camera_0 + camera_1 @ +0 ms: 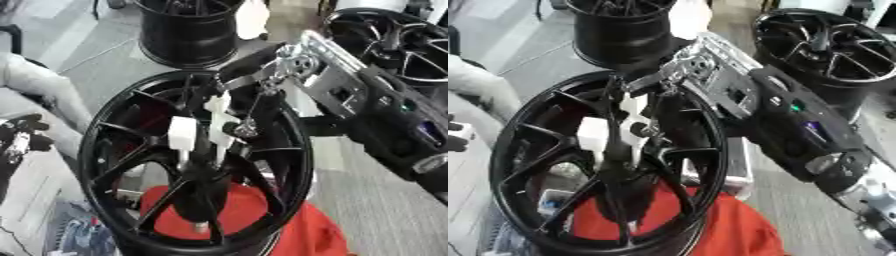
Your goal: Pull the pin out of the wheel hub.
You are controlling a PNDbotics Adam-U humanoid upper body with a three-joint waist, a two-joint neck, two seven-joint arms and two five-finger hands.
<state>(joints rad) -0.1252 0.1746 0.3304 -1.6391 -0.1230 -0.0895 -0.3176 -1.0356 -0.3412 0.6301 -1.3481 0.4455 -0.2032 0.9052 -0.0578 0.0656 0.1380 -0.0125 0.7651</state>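
A big black spoked wheel hub stands tilted in the middle of the view. At its centre are a white block and, just right of it, a blocky white pin that sticks up. My right arm comes in from the upper right. My right hand is over the hub's centre, with its fingers curled down against the pin's right side and closed on it. A dark shape at the left edge looks like my left hand; it is too dim to make out.
Two more black wheels stand behind, one at the top middle and one at the top right. A red cloth lies under the hub's lower edge. Grey fabric lies at the left. The floor is grey.
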